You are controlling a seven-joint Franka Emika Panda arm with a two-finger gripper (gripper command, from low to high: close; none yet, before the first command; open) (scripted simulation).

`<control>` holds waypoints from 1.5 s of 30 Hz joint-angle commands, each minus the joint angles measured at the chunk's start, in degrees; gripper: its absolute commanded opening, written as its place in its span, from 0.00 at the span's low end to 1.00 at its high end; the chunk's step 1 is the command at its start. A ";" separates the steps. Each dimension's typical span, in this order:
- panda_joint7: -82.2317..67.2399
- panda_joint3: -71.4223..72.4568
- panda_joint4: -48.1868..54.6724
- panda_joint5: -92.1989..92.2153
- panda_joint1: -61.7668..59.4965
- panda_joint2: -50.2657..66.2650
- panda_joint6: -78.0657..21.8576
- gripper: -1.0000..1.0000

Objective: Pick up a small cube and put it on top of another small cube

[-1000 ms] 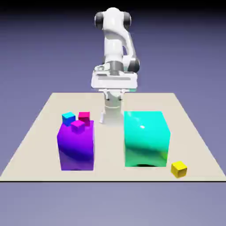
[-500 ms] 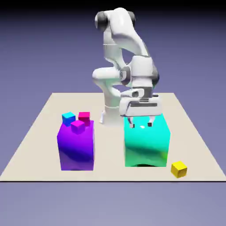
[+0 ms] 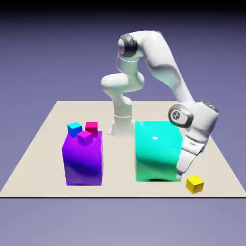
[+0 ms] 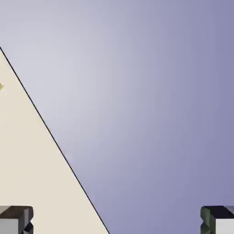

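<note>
The tiny yellow cube (image 3: 194, 184) sits on the table near the front edge, at the exterior view's right. My gripper (image 3: 184, 170) hangs low beside the teal cube's right face, just behind and left of the yellow cube, and holds nothing. In the hand view the gripper (image 4: 117, 220) is open, its two grey fingertips (image 4: 16, 219) far apart at the bottom corners. Only a yellow sliver of the cube (image 4: 1, 87) shows at that view's left edge. The tiny blue cube (image 3: 74, 128) sits far off at the left, by the purple cube's far top edge.
A big teal cube (image 3: 158, 151) stands right next to my hand. A big purple cube (image 3: 82, 161) stands at the left, with a small magenta cube (image 3: 84, 138) on it and a small pink cube (image 3: 91, 127) behind. The table edge (image 4: 55, 141) crosses the hand view diagonally.
The arm has swung from the table's far middle, over the teal cube, to the exterior view's right and dropped down beside that cube. The jaws widened early on.
</note>
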 commanded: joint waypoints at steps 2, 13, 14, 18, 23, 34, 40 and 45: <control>-3.19 4.16 0.80 -3.43 -1.29 1.98 -2.72 0.50; -17.54 23.42 3.22 -18.83 -7.98 9.57 -14.15 0.50; -16.62 22.12 3.41 -20.56 -7.91 11.64 -12.47 0.50; -14.80 19.55 3.78 -23.96 -7.78 15.72 -9.18 0.00; -19.14 20.71 2.89 -13.76 -7.46 6.54 -14.01 0.00; -4.80 4.16 -1.24 13.18 -13.41 -11.49 -20.11 0.00; 10.15 -6.53 -4.30 27.32 -20.80 -20.46 -24.96 0.00; 22.61 -13.62 -6.49 35.15 -27.34 -25.12 -28.57 0.00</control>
